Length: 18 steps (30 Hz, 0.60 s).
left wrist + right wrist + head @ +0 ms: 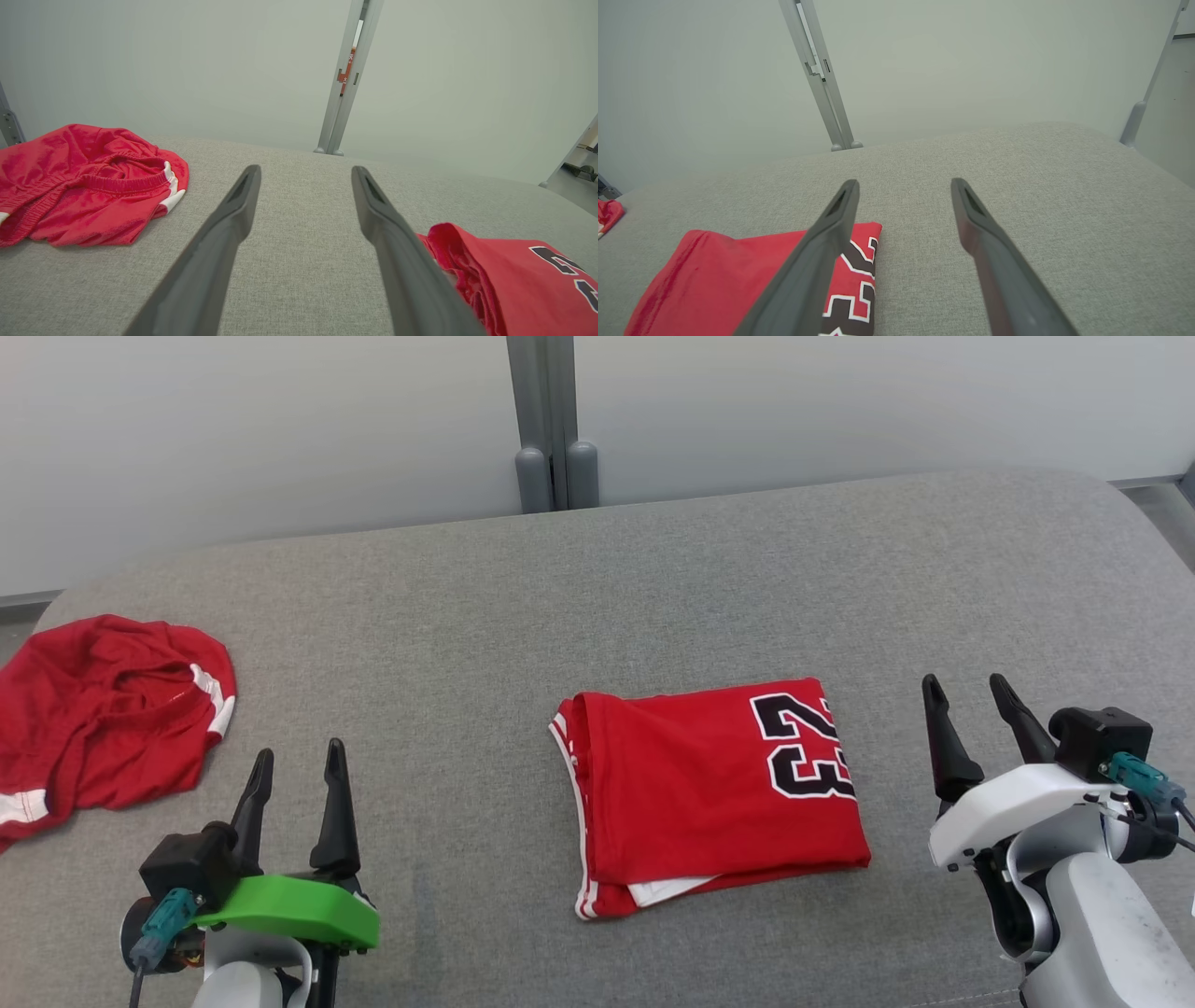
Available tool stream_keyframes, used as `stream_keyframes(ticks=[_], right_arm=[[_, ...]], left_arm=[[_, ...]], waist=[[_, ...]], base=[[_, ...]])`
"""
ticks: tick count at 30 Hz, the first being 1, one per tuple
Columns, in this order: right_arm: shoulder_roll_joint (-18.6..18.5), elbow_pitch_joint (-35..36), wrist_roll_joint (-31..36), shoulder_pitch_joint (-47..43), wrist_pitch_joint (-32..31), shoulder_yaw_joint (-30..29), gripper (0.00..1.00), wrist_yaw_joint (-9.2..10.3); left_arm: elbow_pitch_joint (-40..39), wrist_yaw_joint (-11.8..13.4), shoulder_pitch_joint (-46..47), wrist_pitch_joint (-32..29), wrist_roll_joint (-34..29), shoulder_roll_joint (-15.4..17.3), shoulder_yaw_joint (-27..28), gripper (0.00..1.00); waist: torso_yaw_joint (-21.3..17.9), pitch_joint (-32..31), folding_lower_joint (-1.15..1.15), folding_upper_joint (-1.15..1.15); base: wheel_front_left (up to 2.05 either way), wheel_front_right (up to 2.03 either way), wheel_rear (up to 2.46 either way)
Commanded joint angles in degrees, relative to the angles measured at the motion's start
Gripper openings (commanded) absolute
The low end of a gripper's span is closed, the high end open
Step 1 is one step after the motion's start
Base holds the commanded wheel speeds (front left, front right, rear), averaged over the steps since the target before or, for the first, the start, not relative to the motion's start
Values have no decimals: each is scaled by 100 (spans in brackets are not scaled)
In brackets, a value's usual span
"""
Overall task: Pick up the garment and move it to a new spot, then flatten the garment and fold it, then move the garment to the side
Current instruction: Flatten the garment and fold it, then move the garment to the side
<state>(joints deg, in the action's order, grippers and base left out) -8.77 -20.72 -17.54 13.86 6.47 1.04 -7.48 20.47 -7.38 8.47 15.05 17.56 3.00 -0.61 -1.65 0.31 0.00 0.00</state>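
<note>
Both tools released. Left gripper [299, 752] sits at 7 o'clock in the head view, fingers spread with nothing between them, bare pad under it. Right gripper [963, 681] sits at 4 o'clock, also spread and empty. It is just off the 3 o'clock edge of the folded jersey [719, 793], not touching.

The jersey lies slightly toward 5 o'clock of the pad's middle, well clear of every pad edge.

Edges and room:
- The grey pad [597, 588] has rounded corners at 10 and 2 o'clock. Its far edge runs along 12 o'clock against a pale wall.
- A grey metal post [555, 420] stands at 12 o'clock behind the pad.
- There is a wide bare band from 10 to 2 o'clock beyond the jersey.
- Bare pad also separates the jersey from the red shorts [103, 719].
- The shorts sit at the 9 o'clock edge, cut off by the frame.

Materials and shapes:
- Pad: coarse woven fabric, flat.
- Jersey: smooth red knit folded into a rough rectangle. A black "23" outlined in white sits at its 2 o'clock corner, and white-striped trim runs down its 9 o'clock edge. A white layer peeks out at 6 o'clock, with the layers slightly offset.
- Shorts: crumpled heap with a ribbed elastic waistband and white side stripes.
</note>
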Motion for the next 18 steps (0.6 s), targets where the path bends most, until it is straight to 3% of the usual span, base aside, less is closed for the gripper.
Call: stream_keyframes(ticks=[1, 11, 15, 18], right_arm=[[-20, -23, -41, 52, 33, 24, 100, -3], [-44, -12, 143, 210, -74, 54, 100, -3], [-25, -33, 25, 359, -537, 279, 100, -3], [-11, -235, -137, 507, -1219, 375, 100, -2]], left_arm=[[-15, -16, -61, 16, -10, 22, 16, 100], [-7, -16, 21, 16, 31, 4, -27, 100], [-34, -16, 70, 16, 35, 0, -26, 100], [-50, -16, 136, 16, 55, -2, -51, 100]], waist=[[4, 10, 0, 0], [26, 123, 0, 0], [50, 226, 0, 0], [99, 345, 0, 0]], base=[[0, 0, 0], [0, 0, 0], [0, 0, 0], [0, 0, 0]])
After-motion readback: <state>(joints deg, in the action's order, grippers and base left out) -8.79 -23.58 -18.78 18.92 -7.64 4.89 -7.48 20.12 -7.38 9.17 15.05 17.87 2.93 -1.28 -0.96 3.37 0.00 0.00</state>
